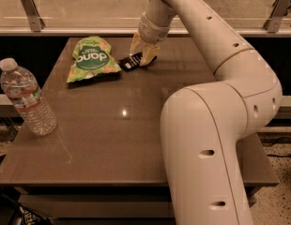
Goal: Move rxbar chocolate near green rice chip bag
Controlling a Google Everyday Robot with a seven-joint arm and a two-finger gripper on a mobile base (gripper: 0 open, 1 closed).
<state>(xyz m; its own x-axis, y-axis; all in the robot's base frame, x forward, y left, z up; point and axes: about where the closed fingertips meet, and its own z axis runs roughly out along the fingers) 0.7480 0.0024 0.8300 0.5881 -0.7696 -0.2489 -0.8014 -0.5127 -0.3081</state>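
The small flat black-wrapped rxbar chocolate (128, 63) lies just right of the crinkled light-green rice chip bag (91, 60), where the task wants it. The gripper (141, 58) stands over the bar's right end, and I cannot tell whether it is holding or releasing.

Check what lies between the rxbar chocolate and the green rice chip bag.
Nothing: the camera view shows the rxbar chocolate right beside the green rice chip bag, only table between. The tool sits over the bar.
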